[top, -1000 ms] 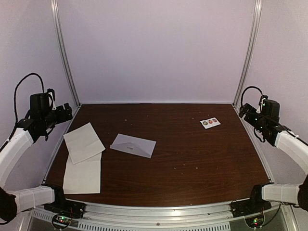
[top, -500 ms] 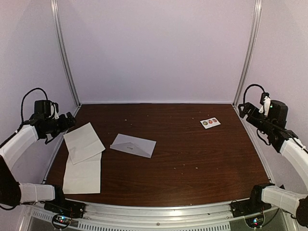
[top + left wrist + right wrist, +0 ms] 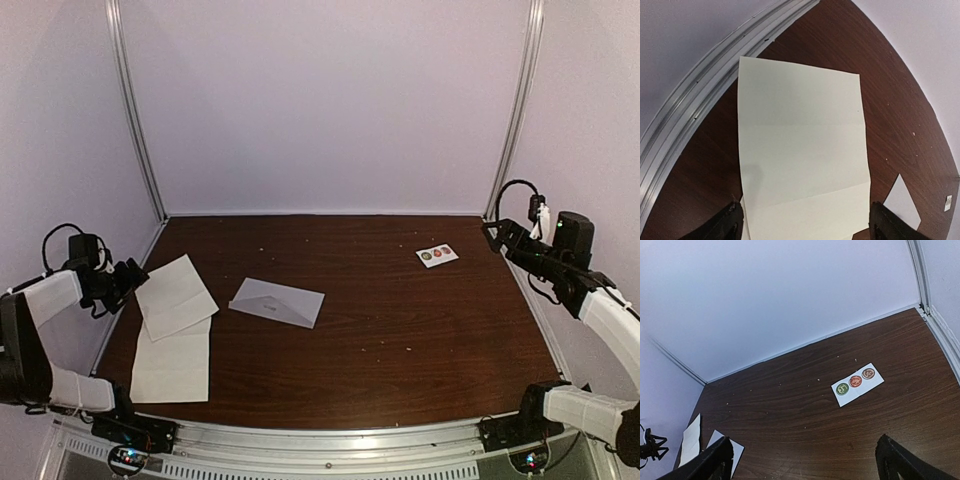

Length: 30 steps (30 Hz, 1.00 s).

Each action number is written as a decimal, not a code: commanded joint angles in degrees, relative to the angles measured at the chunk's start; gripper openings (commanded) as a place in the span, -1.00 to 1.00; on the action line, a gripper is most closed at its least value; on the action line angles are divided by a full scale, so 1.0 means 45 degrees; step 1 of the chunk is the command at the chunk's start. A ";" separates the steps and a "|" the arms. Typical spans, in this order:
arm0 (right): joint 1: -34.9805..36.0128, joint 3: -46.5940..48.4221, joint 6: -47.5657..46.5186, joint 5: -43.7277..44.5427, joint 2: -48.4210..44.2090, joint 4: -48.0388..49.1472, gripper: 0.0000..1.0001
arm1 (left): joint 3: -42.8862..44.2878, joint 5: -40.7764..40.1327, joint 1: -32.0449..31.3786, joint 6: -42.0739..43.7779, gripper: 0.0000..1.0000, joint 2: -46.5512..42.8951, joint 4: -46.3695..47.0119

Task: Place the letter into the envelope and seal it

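Left pincer [image 3: 124, 276]: fingers set wide apart, nothing between them. It sits at the left edge of the surface [image 3: 400, 330], beside the aluminium frame rail [image 3: 690, 115]. In the left wrist view a creased white sheet [image 3: 800, 150] fills the gap between the two fingers; contact with it cannot be confirmed. This sheet partly overlaps a second white sheet [image 3: 172, 362] lying nearer the arm bases.

The envelope [image 3: 278, 301] lies flat on the surface, just right of the creased sheet and apart from it. Nothing rests on it. Only the creased sheet lies between it and the left pincer.

Right pincer [image 3: 492, 235]: fingers also wide apart and empty, held above the far right corner. The sticker card [image 3: 857, 381], carrying three round stickers, lies near it. The envelope is well apart from this pincer, with bare surface between.
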 commanded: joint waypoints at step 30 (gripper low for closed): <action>-0.0039 0.1117 -0.0236 -0.1469 0.0203 -0.0565 1.00 | 0.1936 -0.0507 0.1317 0.1488 -0.15 0.6838 0.3196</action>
